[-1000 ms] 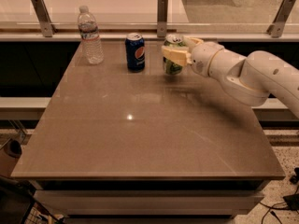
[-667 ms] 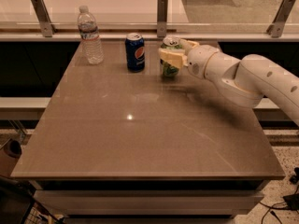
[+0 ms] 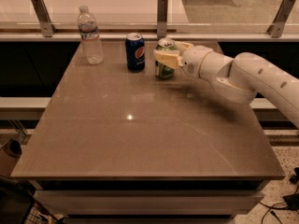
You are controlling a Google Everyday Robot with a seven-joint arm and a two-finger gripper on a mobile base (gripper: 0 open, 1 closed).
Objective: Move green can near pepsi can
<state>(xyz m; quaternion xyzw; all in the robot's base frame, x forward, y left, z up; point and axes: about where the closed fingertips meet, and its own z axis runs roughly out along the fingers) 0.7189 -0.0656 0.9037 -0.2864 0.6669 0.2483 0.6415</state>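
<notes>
The green can [image 3: 164, 69] stands upright on the brown table [image 3: 140, 125] near its far edge, a little right of the pepsi can [image 3: 135, 52]. The pepsi can is dark blue with a round logo and a silver top. My gripper [image 3: 167, 55] reaches in from the right on a white arm, and its pale fingers [image 3: 164, 58] are closed around the green can's upper part. A small gap separates the two cans.
A clear plastic water bottle [image 3: 90, 35] stands at the table's far left. A rail with metal posts [image 3: 162, 9] runs behind the table. Dark objects sit on the floor at the lower left [image 3: 14, 199].
My gripper has carried the green can a little to the left, closer to the pepsi can. The pepsi can and bottle have not moved.
</notes>
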